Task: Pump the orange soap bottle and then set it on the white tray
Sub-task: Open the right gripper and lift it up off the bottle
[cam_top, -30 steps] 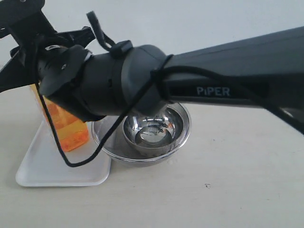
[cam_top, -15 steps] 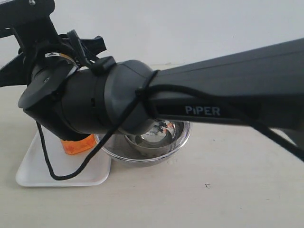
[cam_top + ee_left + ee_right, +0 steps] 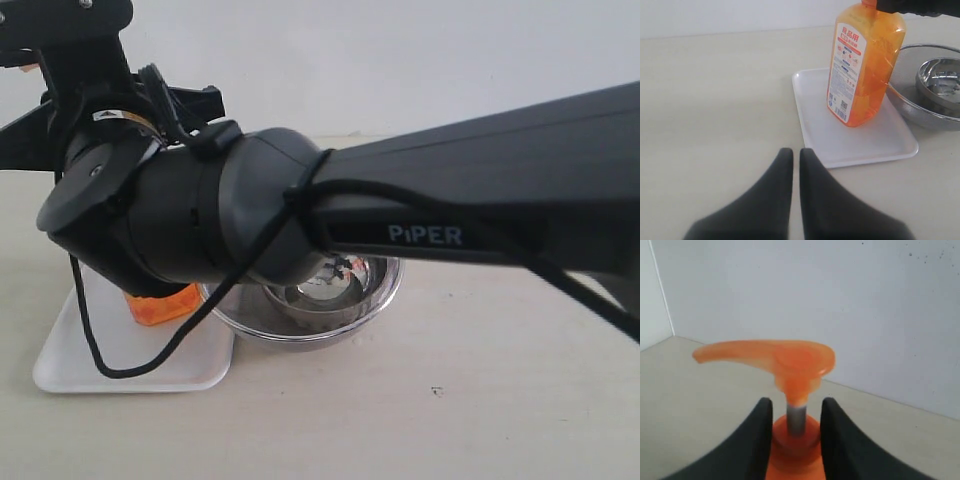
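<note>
Over the last second the right arm has shifted and hides more of the bottle (image 3: 862, 65), whose base has barely moved. It stands on the tray (image 3: 840, 145). Right gripper (image 3: 796, 426) still clamps its neck. Left gripper (image 3: 791, 160) is closed and empty, well above the table. Placement looks done; release remains.

The orange soap bottle (image 3: 875, 70) is translucent orange, its label (image 3: 846, 70) white and red. The white tray (image 3: 812, 120) is plain; the bowl (image 3: 940, 82) at its three o'clock is mirror silver.
</note>
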